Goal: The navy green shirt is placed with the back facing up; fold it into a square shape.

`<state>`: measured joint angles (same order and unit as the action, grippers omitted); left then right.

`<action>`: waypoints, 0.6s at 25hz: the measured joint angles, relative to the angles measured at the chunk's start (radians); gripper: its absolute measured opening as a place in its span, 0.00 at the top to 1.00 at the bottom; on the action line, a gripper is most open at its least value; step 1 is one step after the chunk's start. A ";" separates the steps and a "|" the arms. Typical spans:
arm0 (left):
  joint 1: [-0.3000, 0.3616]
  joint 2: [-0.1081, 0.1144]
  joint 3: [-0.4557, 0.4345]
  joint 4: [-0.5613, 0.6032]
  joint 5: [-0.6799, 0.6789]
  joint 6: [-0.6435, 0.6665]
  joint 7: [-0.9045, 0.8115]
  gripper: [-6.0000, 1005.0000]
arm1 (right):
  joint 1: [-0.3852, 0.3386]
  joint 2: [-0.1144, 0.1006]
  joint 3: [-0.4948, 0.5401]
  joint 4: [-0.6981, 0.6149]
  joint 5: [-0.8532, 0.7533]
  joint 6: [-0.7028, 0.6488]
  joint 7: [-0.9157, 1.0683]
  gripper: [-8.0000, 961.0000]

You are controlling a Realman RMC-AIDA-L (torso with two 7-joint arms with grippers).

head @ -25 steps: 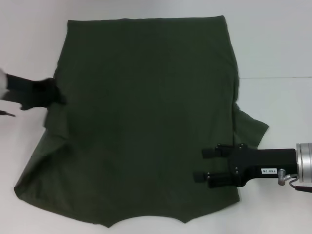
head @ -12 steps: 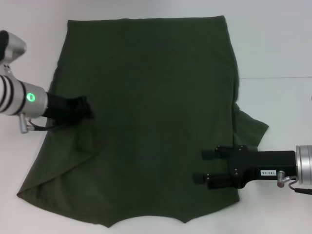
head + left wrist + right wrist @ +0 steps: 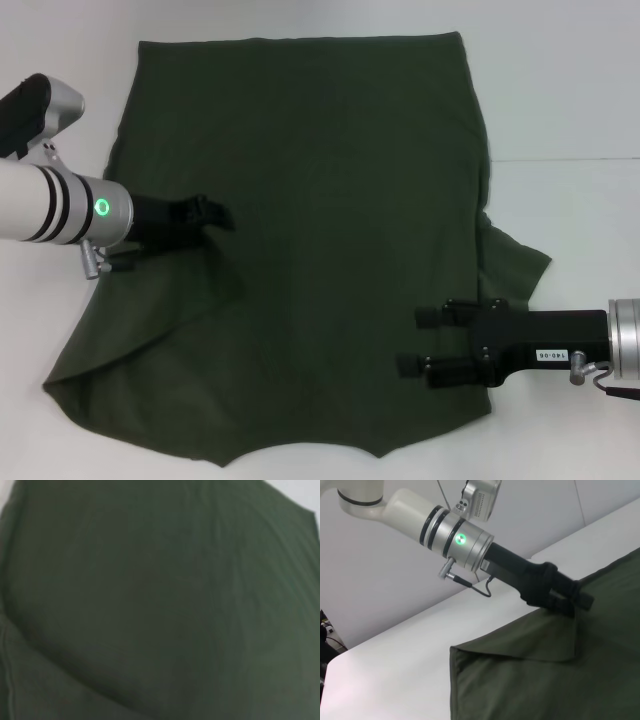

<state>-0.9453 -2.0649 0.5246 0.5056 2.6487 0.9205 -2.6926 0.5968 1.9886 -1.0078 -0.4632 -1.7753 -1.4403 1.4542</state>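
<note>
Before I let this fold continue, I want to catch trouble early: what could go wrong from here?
1. The left hand is letting go of the sleeve side of the dark olive-green soft T-shirt; the fabric could slip back or fold slanted.
2. The right hand hovers open over the shirt's opposite side; if it dips and catches the cloth, the whole shirt may drag across the white table.

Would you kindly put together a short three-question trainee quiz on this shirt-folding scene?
1. True or false: the left claw is lifting the navy green shirt by a pinched edge.
2. Which claw rests over the shirt's lower right part: A) left, B) right?
3. Fill in: the table is ____ in colour.

Key: 1 false, seen in the right wrist view; 2 B, the right claw; 3 white.
</note>
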 joint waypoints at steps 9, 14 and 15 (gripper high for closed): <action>0.005 -0.003 0.070 -0.005 -0.030 -0.039 0.015 0.31 | 0.000 -0.001 0.000 0.000 -0.001 0.000 0.007 0.04; 0.007 0.006 0.102 0.000 -0.029 -0.036 0.011 0.23 | 0.000 0.000 0.000 0.000 -0.001 0.000 0.009 0.04; 0.009 0.015 0.105 0.001 -0.029 -0.015 0.009 0.22 | 0.000 0.000 0.000 0.000 -0.001 0.000 0.009 0.04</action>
<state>-0.9366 -2.0501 0.6300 0.5069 2.6200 0.9059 -2.6832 0.5967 1.9888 -1.0079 -0.4632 -1.7764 -1.4403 1.4630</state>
